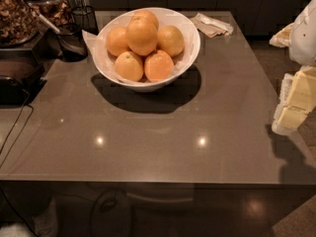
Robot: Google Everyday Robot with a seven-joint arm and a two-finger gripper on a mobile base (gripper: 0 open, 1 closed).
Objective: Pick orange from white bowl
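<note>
The white bowl (190,51) stands at the back middle of the grey table, lined with white paper and holding several oranges. The orange (141,36), the largest and deep orange, sits on top of the pile in the middle. Smaller oranges lie around it, two of them at the front. My gripper (295,102), white with pale yellow parts, hangs at the right edge of the view, over the table's right side. It is far to the right of the bowl, holding nothing.
Two black mesh cups (73,42) stand just left of the bowl. Snack jars (17,14) and a dark appliance (15,78) fill the left back corner, with a cable (15,130) trailing forward. Folded napkins (213,24) lie behind the bowl to the right.
</note>
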